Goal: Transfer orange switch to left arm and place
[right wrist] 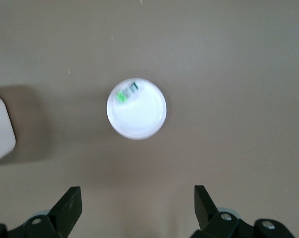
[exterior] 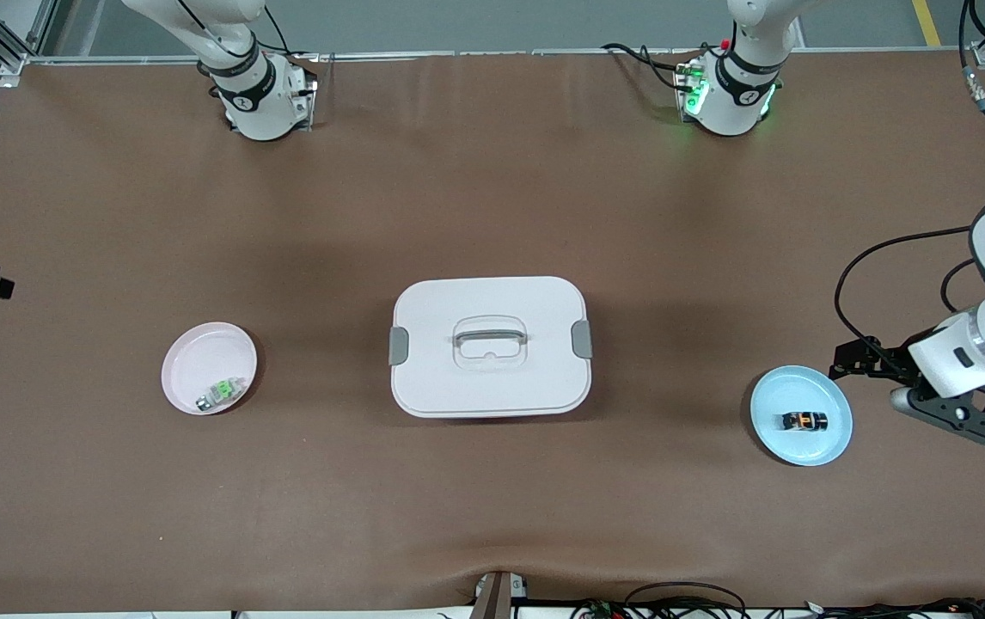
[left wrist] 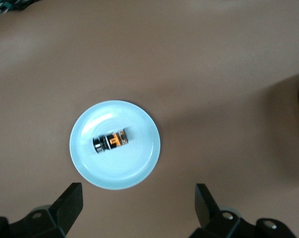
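Start low in the front view, toward the left arm's end of the table: the orange switch (exterior: 804,420) lies on its side in the blue plate (exterior: 836,434), about the middle of it. The left gripper (left wrist: 138,203) hangs beside that plate with its fingers spread wide and nothing between them. As I judge it, the switch is already placed and your step is the retreat. Bring the gripper away from the plate without nudging the rim.

Higher in the frame sits the pink plate (exterior: 187,348) with a green-and-white part (exterior: 224,391). The right gripper (right wrist: 137,203) waits above the table near it, also wide and empty. The box (exterior: 489,378) fills the frame's middle, lid on, so plan the retreat clear of it.

You have one switch, one green-and-white part, two plates, one box and two arms.
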